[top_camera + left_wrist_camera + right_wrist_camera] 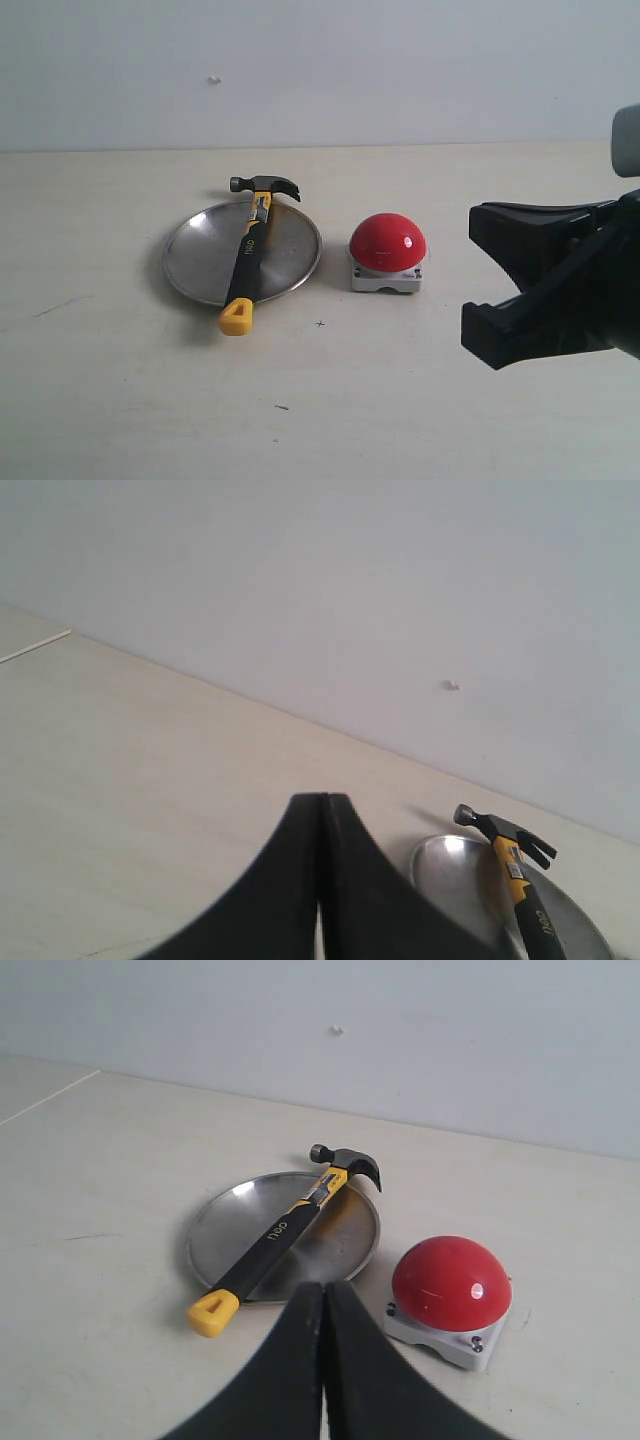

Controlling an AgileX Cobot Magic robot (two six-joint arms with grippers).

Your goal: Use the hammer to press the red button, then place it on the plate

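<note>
The hammer (248,250) lies across the plate (200,260), its dark head at the far rim and its yellow end past the near rim, on the table. To the right of the plate stands the red button (387,243), apart from it. My right gripper (324,1285) is shut and empty; it hovers to the right of the red button (452,1282). My left gripper (322,798) is shut and empty too, away from the plate (455,875) and hammer (515,865).
The pale table (120,400) runs back to a plain grey wall (320,70). The right arm's black body (570,290) fills the right edge of the exterior view, near the camera. The left arm does not show there.
</note>
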